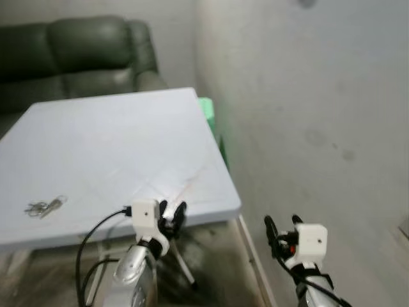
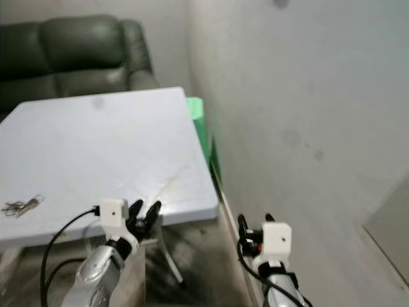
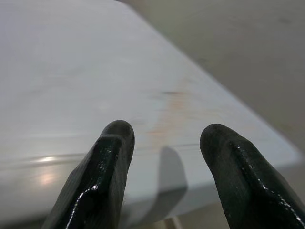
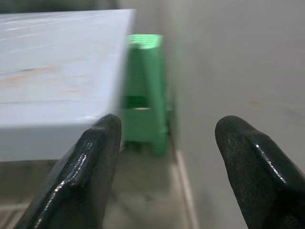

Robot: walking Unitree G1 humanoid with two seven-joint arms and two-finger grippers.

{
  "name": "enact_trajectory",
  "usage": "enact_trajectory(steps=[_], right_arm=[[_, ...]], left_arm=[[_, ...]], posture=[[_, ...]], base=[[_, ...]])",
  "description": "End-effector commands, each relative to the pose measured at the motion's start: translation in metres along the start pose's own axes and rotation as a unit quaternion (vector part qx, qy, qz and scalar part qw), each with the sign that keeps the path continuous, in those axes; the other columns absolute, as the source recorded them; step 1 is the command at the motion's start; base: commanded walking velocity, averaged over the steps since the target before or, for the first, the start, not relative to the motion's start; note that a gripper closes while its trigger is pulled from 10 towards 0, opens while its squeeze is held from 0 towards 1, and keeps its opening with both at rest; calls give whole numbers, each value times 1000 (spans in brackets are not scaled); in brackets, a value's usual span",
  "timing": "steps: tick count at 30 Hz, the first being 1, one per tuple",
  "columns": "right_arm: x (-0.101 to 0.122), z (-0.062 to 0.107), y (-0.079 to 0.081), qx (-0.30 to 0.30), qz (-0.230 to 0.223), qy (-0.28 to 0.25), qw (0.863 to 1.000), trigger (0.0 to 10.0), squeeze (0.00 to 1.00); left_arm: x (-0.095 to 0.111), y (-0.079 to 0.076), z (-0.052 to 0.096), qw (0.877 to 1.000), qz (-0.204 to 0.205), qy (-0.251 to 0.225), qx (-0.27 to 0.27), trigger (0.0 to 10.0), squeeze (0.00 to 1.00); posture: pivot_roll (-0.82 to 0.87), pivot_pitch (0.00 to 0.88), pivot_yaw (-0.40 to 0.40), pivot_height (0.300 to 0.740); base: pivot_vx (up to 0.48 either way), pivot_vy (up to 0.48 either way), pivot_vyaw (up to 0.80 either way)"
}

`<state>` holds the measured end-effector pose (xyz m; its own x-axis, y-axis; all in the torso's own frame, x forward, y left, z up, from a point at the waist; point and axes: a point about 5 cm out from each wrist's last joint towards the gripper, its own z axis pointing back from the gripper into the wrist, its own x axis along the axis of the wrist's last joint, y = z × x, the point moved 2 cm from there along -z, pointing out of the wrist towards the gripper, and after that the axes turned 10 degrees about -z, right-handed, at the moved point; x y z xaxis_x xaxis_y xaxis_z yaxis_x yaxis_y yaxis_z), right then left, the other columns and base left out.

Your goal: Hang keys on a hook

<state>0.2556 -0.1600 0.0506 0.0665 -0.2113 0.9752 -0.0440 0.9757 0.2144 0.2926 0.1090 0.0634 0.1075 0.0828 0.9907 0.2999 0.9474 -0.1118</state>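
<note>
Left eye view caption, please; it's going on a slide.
Keys lie on the white table; both open grippers wait low.

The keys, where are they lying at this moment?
In the left eye view the keys lie on the white table near its front edge, well to the left of the left gripper.

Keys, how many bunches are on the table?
1. One small bunch of keys lies near the white table's front edge, left of the left gripper. How many keys it holds is too small to tell.
</note>
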Motion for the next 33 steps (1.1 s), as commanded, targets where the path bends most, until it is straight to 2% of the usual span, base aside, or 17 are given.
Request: enact_trajectory(steps=[1, 11, 20, 33], right_arm=[[5, -5, 8, 15, -5, -8, 1000, 10000, 0], [21, -16, 11, 23, -8, -31, 999, 10000, 0], [52, -28, 17, 36, -29, -80, 996, 10000, 0], [54, -27, 21, 44, -32, -77, 996, 10000, 0]], left_arm=[[4, 8, 1, 1000, -2, -1, 14, 10000, 0], [22, 12, -5, 999, 3, -25, 19, 10000, 0], [45, 14, -12, 998, 9, -56, 18, 10000, 0], [46, 19, -11, 998, 25, -54, 25, 10000, 0]], posture=[[-23, 0, 2, 740], [-19, 0, -1, 740], [-16, 0, -3, 740], [-14, 0, -7, 740]], base=[[0, 0, 681], [0, 0, 486], [0, 0, 0], [0, 0, 0]])
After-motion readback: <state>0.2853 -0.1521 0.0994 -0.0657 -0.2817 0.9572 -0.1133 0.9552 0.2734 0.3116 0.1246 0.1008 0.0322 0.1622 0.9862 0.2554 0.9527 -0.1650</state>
